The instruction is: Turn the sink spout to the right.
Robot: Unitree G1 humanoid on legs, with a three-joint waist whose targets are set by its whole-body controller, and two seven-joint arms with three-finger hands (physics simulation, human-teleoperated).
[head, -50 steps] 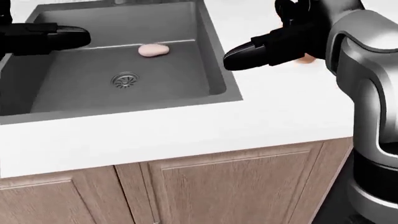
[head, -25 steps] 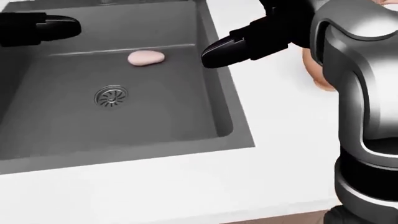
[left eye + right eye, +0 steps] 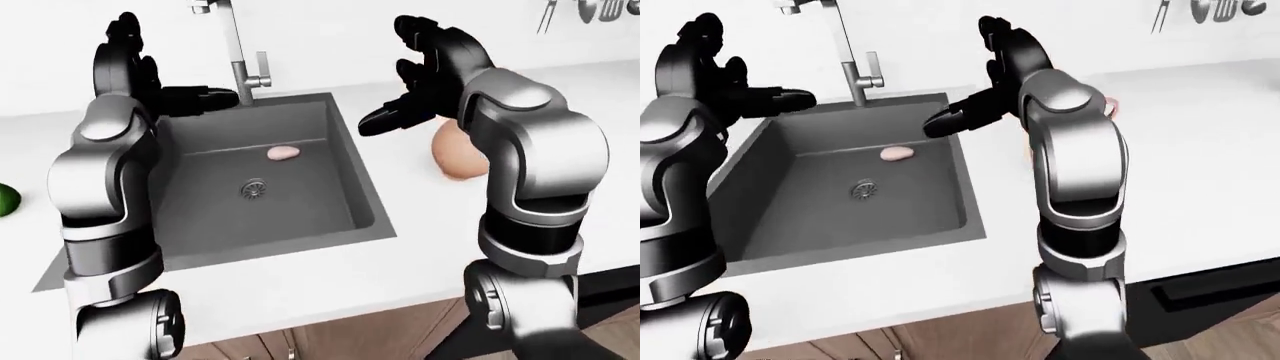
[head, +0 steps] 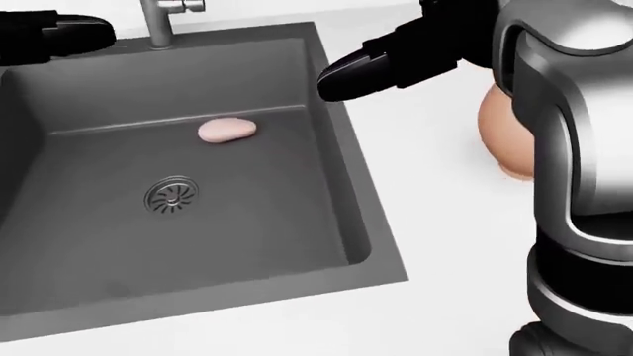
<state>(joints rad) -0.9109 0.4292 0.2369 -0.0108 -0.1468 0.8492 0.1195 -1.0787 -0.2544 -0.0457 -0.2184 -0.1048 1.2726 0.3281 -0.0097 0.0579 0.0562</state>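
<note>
While the head view has moved forward since a second ago:
Spout (image 3: 232, 41): now visible, top left, untouched.
Left hand (image 3: 165, 94): fingers apart, empty.
Right hand (image 3: 415, 101): fingers apart, approaching.

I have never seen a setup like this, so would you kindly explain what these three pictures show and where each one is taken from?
These are simulator renders from cameras on a humanoid robot's head: one looks down, two act as its eyes. It stands at a white counter with a grey sink. The faucet rises at the sink's top edge. A pale pink lump lies in the basin near the drain. A tan rounded object sits on the counter, partly hidden by the right arm. The left robot hand and right robot hand hover open, holding nothing.
</note>
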